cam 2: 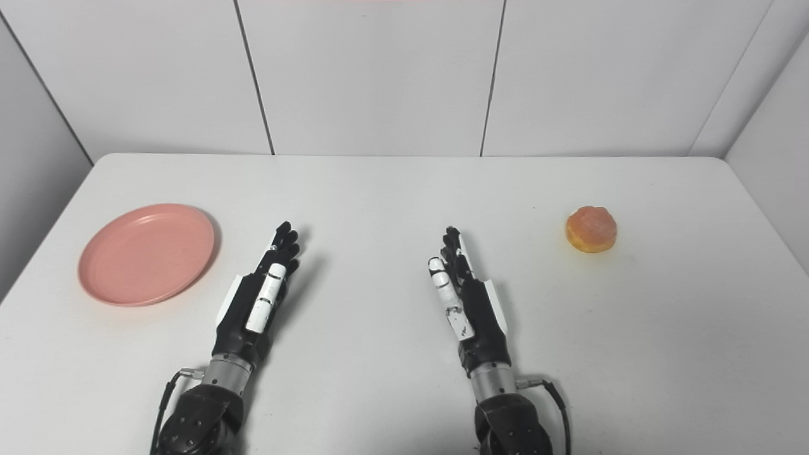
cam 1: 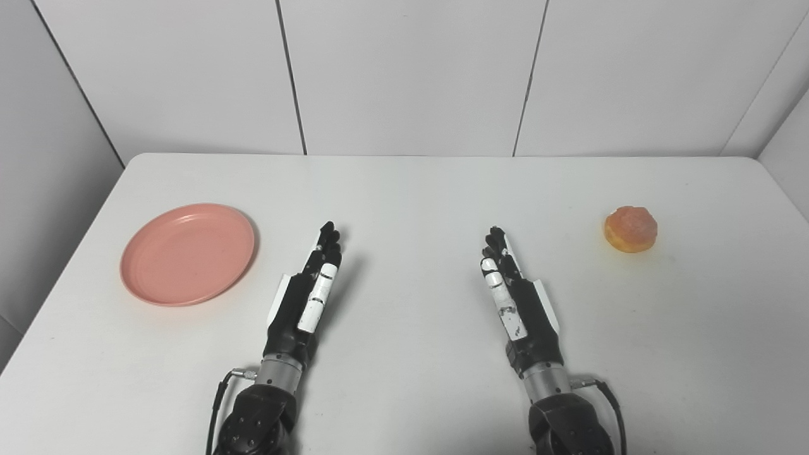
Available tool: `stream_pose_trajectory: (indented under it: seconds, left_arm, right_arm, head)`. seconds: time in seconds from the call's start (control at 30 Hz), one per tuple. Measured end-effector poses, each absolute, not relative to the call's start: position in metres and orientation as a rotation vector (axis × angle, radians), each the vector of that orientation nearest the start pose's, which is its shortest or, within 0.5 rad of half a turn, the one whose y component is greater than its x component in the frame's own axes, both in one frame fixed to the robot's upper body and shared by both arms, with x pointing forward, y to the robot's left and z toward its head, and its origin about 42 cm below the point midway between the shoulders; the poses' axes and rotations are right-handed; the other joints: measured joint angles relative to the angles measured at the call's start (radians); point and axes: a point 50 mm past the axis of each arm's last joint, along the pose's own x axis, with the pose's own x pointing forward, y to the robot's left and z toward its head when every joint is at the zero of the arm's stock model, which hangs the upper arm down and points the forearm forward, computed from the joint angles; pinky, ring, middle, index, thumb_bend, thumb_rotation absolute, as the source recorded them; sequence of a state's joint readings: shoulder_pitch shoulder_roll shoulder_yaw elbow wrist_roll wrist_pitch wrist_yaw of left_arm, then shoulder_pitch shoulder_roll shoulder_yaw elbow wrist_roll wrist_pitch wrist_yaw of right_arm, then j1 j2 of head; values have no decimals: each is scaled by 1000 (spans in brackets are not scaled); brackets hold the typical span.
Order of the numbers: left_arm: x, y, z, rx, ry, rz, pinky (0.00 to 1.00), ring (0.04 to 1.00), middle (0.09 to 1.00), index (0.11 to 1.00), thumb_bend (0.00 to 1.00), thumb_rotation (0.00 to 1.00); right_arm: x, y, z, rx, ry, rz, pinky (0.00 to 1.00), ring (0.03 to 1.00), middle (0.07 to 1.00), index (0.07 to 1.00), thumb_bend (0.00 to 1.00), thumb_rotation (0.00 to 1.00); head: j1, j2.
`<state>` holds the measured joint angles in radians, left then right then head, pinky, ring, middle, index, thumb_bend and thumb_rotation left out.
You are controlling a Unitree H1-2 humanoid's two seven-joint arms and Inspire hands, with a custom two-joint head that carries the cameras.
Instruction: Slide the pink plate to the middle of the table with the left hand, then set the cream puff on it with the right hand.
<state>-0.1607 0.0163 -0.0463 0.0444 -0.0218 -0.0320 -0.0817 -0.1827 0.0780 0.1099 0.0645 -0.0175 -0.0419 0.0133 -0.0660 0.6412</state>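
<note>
A pink plate (cam 1: 188,253) lies empty on the left side of the white table (cam 1: 411,189). A round, golden cream puff (cam 1: 630,229) sits far to the right. My left hand (cam 1: 308,292) rests over the table just right of the plate, fingers stretched forward and holding nothing. My right hand (cam 1: 513,297) hovers near the middle-right, also stretched flat and empty, well left of the cream puff. Neither hand touches plate or puff.
White wall panels (cam 1: 404,76) stand behind the table's far edge. The table's left edge runs close to the plate, and its right edge lies beyond the cream puff.
</note>
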Motion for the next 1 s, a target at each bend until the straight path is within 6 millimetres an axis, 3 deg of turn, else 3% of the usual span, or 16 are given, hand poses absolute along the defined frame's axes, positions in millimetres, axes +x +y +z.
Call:
stream_pose_trajectory:
  seconds: [0.93,1.0]
  left_arm:
    - [331,186,134,-5,-132,-176,1000,1000,1000,1000,481,908]
    - [331,186,134,-6,-132,-176,1000,1000,1000,1000,491,916]
  right_arm:
    - [337,-137,139,43,-160,159,1000,1000,1000,1000,577,859]
    - [337,-137,139,42,-160,160,1000,1000,1000,1000,576,865]
  head:
    - [3,3]
    - [30,-5]
